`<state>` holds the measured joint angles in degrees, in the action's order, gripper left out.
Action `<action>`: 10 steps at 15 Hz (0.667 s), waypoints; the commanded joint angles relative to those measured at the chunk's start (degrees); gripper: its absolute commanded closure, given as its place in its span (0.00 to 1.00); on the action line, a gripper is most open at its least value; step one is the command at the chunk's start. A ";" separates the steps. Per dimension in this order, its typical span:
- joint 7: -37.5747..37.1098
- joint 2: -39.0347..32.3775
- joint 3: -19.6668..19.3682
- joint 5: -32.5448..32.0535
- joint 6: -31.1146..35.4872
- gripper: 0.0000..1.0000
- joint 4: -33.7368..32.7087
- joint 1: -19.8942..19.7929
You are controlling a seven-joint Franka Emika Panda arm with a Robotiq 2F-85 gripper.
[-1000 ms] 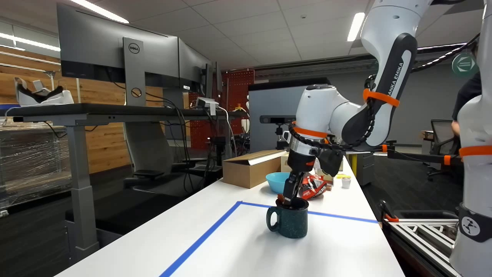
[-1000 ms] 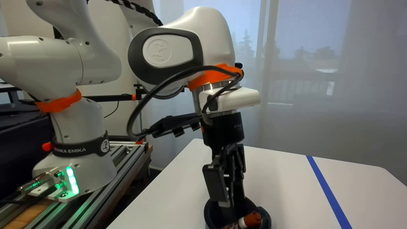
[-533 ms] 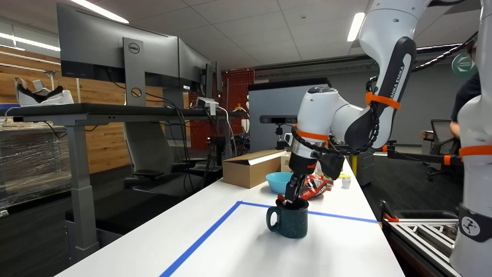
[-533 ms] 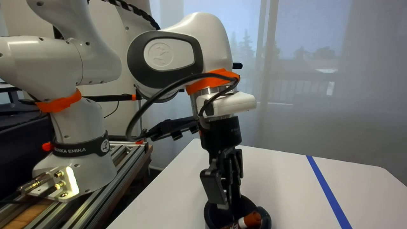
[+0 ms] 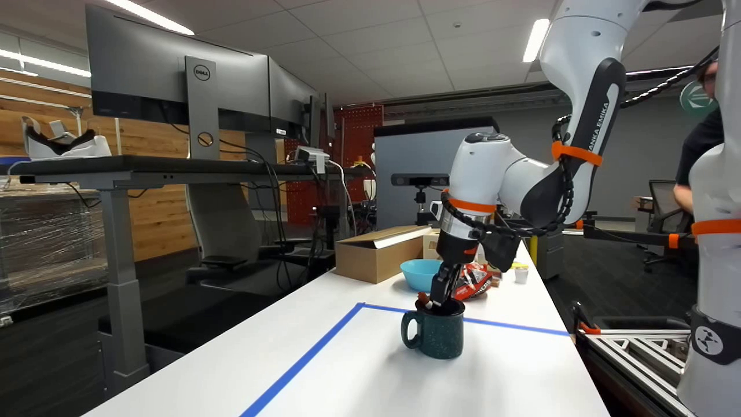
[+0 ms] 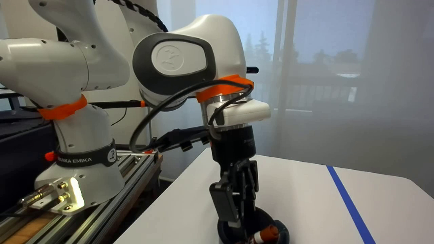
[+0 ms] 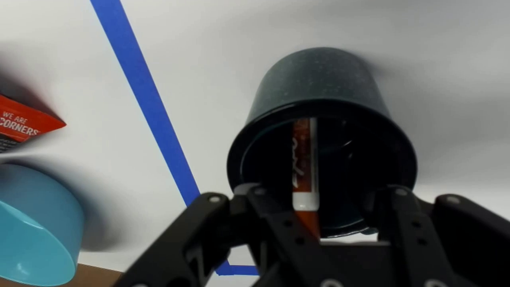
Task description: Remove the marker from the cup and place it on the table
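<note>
Edging lower and aside this last second, jaws stand parted at the mouth of the cup, the marker leaning unmoved inside, between them in wrist view, ungripped; transfer to the counter likely awaits a pinch.

“DELL” monitor, “Expo” marker, “EMIKA” arm, “WE ARE CORNERS” packet

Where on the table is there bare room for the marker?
In an exterior view, the table is bare between the mug and picture bottom, and between the long blue tape and left table edge. Crowded: beyond the crosswise tape (bowl, box, red packet) and at the mug's mouth (jaws, marker).
</note>
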<state>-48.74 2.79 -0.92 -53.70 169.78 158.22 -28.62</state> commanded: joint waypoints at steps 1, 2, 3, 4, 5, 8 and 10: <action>-2.38 -0.21 -0.66 -3.02 1.72 0.48 -0.03 -0.67; -2.28 -0.29 -0.75 -2.83 1.67 0.46 -0.05 -0.65; -2.34 -0.24 -0.81 -2.81 1.66 0.47 -0.06 -0.69; -2.39 -0.24 -0.88 -2.80 1.68 0.47 -0.06 -0.70; -2.36 -0.29 -0.91 -2.75 1.76 0.47 -0.07 -0.70; -2.32 -0.37 -0.82 -2.53 1.81 0.49 -0.07 -0.57; -2.23 -0.53 -0.65 -2.31 1.87 0.49 -0.09 -0.45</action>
<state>-49.22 2.68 -1.50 -53.95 169.87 158.15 -28.72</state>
